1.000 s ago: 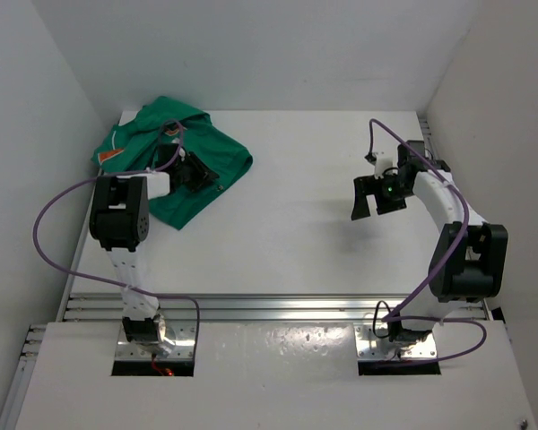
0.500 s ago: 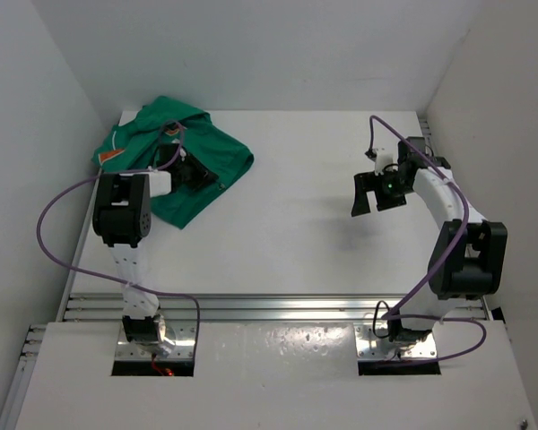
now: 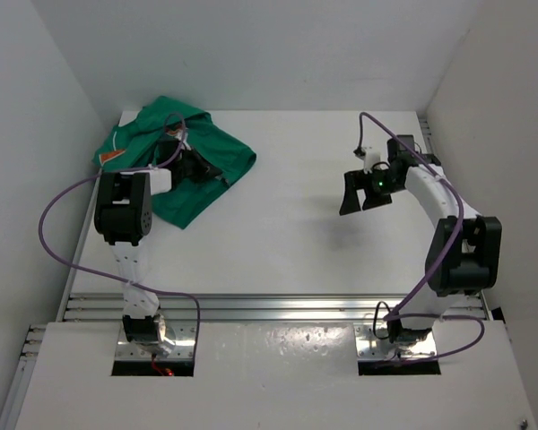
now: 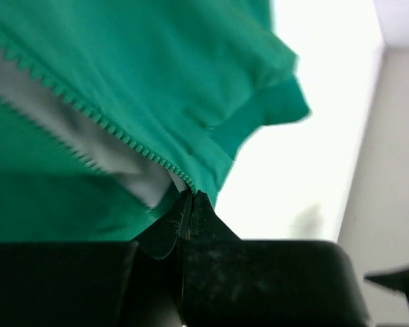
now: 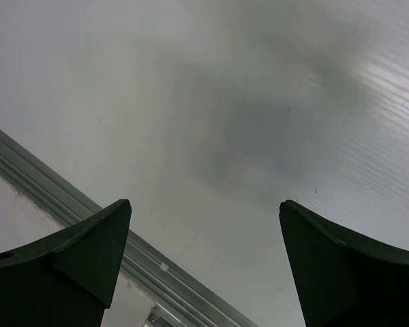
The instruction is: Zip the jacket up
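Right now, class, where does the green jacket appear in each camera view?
Top external: the jacket lies at upper left.
Left wrist: the jacket fills the upper left, close up.
Right wrist: not in view.
Shared landmark: the white table.

Counting one green jacket (image 3: 224,157) lying at the far left corner of the desk (image 3: 287,242), two arms bolted at the near edge, left arm (image 3: 121,210) and right arm (image 3: 462,255), two grippers, left gripper (image 3: 208,172) and right gripper (image 3: 360,201), and two purple cables, left cable (image 3: 42,228) and right cable (image 3: 425,282).
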